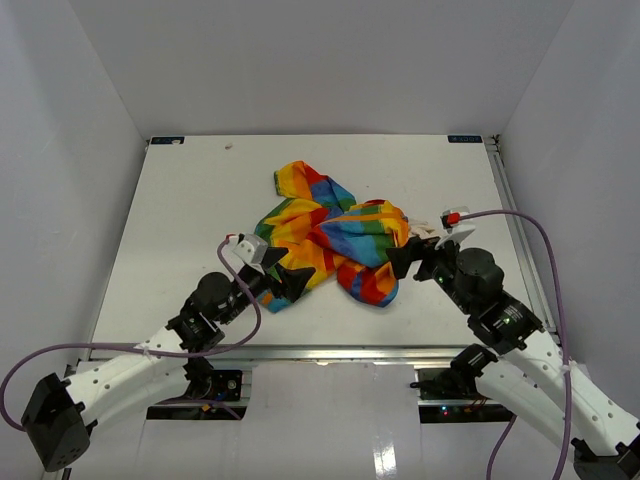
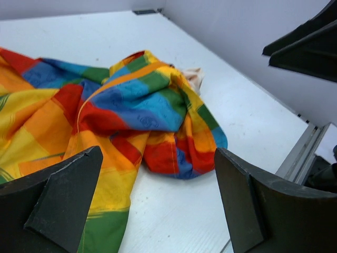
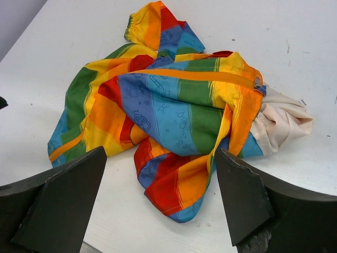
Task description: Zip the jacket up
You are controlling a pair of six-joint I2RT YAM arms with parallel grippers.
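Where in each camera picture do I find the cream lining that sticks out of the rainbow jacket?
Top external: the cream lining is a small pale bit at the right edge of the jacket, right of centre.
Left wrist: small, upper middle, beyond the blue fold.
Right wrist: large, at the right side, mid-height.
Shared landmark: the jacket's red lobe, the part nearest the arm bases, shows in all three views.

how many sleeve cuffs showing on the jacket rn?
1: a gathered cuff at the far end of the jacket, toward the back of the table. The other may be buried in the crumpled folds.
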